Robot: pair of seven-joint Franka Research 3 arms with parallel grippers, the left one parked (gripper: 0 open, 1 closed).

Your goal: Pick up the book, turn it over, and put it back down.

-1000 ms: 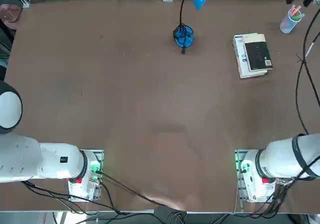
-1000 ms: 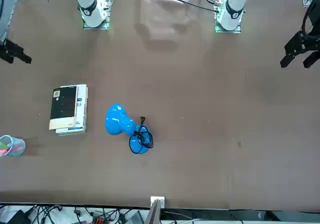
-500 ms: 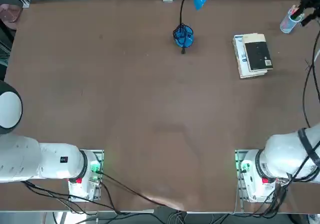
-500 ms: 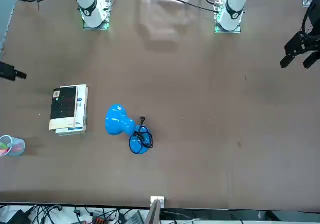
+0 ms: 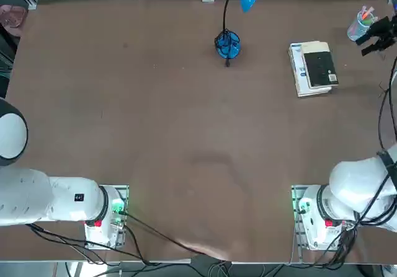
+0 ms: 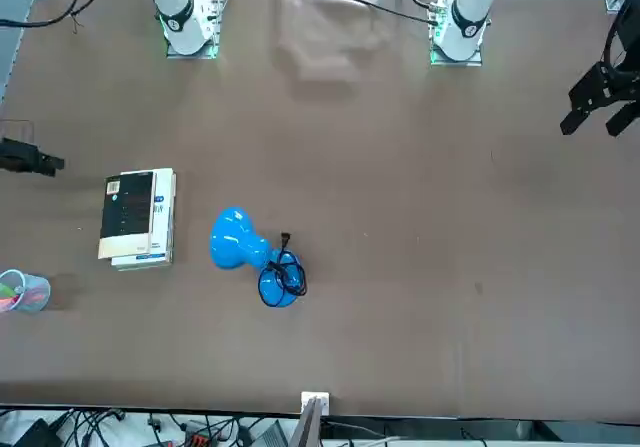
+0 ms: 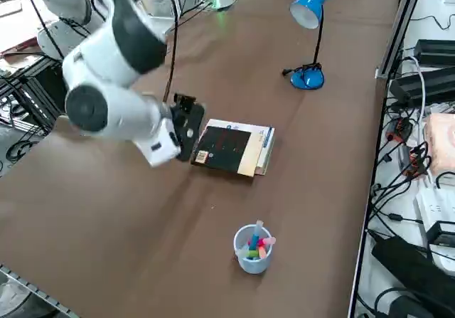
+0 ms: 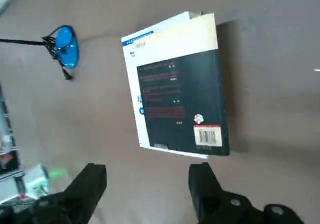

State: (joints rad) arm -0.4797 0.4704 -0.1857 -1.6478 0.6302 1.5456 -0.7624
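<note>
the right gripper (image 8: 147, 184) hangs above the table with its two black fingers (image 8: 90, 184) spread wide and nothing between them. in the wrist view the gap between the jaws points toward the book (image 8: 179, 86), which lies flat on the table just ahead of the fingertips, clear of them and untouched. the book's black face is up, showing red lines of print, a barcode label near one corner and a white-and-blue strip along one long side.

from the raised side camera the gripper (image 7: 186, 126) sits just beside the book (image 7: 232, 147), at the edge nearer the robot's right side of the table, above the surface. overhead, the gripper (image 5: 379, 40) shows at the far right edge of the table, with the book (image 5: 313, 67) a little inward of it. a small cup of coloured pens (image 5: 361, 24) stands near the far right corner, beyond the gripper. the blue desk lamp (image 5: 232, 23) stands well apart from the book, toward the middle of the far edge, its round base (image 7: 307, 78) on the brown table (image 5: 173, 122).
</note>
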